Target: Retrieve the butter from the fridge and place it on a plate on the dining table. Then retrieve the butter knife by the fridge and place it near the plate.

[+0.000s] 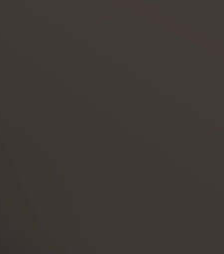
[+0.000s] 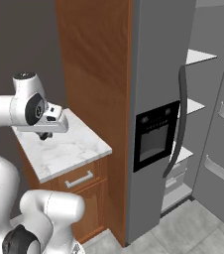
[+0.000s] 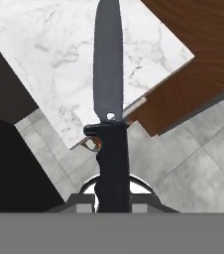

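Note:
The butter knife (image 3: 109, 74), dark blade and black handle, stands straight up the hand view. My gripper (image 3: 113, 201) is shut on the handle's lower end. The blade hangs over a small marble counter (image 3: 54, 54) and its wooden cabinet front. In the right base view my gripper (image 2: 44, 135) hovers just above that counter (image 2: 69, 149), left of the fridge (image 2: 158, 59). The fridge's left door with the black dispenser panel (image 2: 156, 134) is shut. Its right door (image 2: 223, 124) is swung open on white shelves (image 2: 196, 106). The butter, the plate and the dining table are out of view.
A tall brown wood panel (image 2: 94, 59) stands between the counter and the fridge. Below the counter is a drawer with a metal handle (image 2: 79, 179). Grey floor tiles (image 2: 183, 228) lie in front of the fridge. The left base view is a plain dark surface.

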Motion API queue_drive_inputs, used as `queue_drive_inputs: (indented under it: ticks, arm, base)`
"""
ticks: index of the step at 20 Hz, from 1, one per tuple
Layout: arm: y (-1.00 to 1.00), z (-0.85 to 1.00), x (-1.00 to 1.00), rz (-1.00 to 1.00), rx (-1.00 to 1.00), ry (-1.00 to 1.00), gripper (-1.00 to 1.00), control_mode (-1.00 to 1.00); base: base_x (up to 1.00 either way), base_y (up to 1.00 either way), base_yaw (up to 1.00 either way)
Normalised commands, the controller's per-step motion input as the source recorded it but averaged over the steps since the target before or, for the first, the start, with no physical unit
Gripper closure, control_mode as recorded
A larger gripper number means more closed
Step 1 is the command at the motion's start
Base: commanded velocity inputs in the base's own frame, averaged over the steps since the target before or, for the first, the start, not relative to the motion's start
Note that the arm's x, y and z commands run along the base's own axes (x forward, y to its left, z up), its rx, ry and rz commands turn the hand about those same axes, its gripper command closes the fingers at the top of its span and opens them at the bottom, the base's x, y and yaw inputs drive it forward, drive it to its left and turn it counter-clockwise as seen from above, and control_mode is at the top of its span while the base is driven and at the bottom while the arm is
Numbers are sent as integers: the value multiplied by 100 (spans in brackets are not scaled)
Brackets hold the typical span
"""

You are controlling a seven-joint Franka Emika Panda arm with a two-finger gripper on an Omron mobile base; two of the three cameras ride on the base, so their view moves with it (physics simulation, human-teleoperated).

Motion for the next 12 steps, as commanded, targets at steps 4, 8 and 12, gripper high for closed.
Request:
queue_drive_inputs:
  ticks: [4,8,12]
  arm:
    - [-41,22,-75,0,0,1,100,-100]
    - [-50,16,-65,0,0,0,100,-100]
    - [-27,17,-54,0,0,0,100,-100]
  base:
    - [0,0,0]
    - [0,0,0]
    - [0,0,0]
